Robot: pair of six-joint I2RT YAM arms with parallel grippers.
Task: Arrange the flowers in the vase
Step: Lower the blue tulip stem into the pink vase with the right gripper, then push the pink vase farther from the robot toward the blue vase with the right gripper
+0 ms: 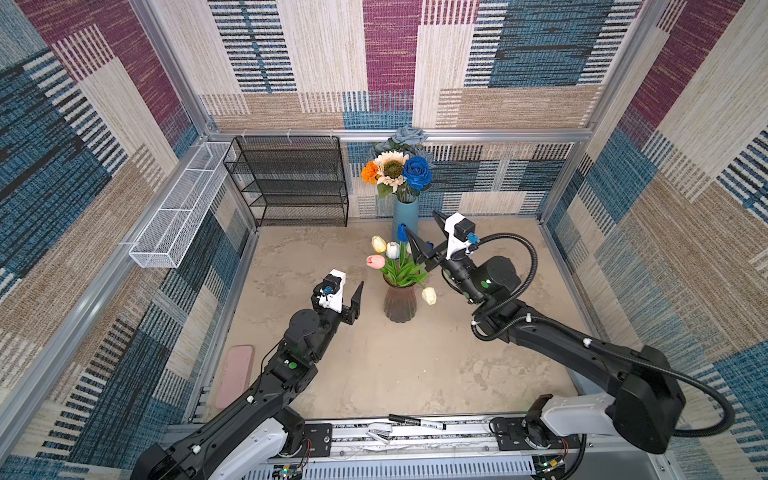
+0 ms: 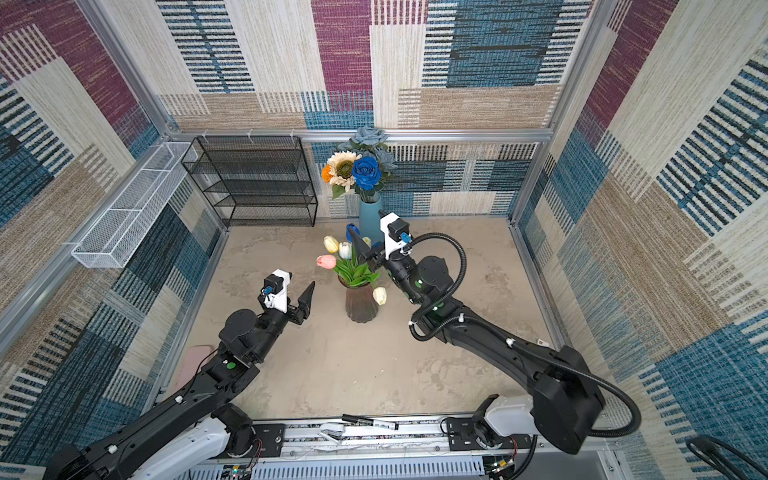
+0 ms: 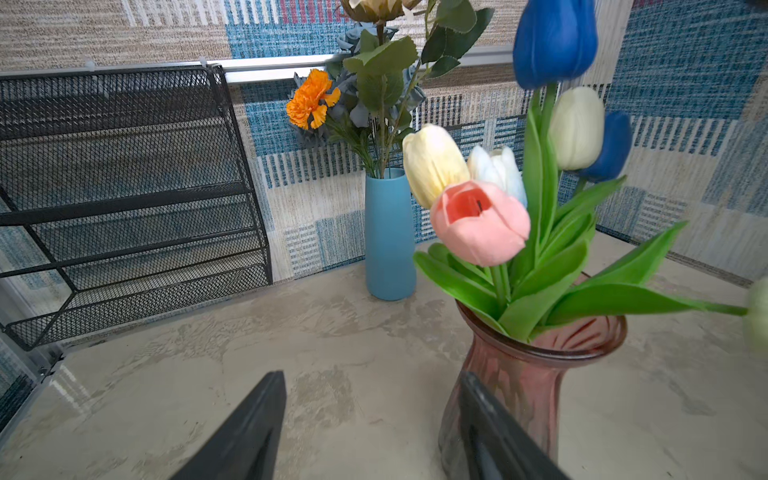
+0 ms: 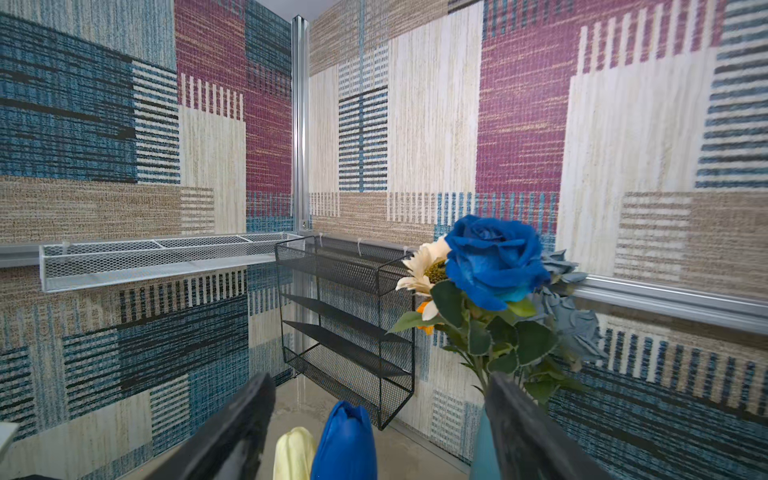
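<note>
Several tulips stand in a ribbed pink glass vase (image 1: 400, 305) mid-table: pink (image 1: 376, 261), yellow (image 1: 378, 244), white (image 1: 392, 249), blue (image 1: 401, 232). One white tulip (image 1: 429, 295) droops over the rim. A blue vase (image 1: 404, 216) at the back wall holds a bright blue rose (image 1: 417, 172), a cream sunflower (image 1: 390, 168), an orange marigold (image 1: 369, 171) and dusty-blue roses (image 1: 410, 135). My right gripper (image 1: 420, 221) hangs open above the tulips. In its wrist view the blue tulip (image 4: 345, 440) rises between the jaws (image 4: 380, 380), touching neither. My left gripper (image 3: 372, 376) is open and empty, left of the glass vase (image 3: 536, 374).
A black mesh rack (image 1: 291, 183) stands against the back wall at the left. A white mesh basket (image 1: 178, 208) hangs on the left wall. A pink pad (image 1: 237, 374) lies at the table's front left. A marker (image 1: 417, 422) rests on the front rail.
</note>
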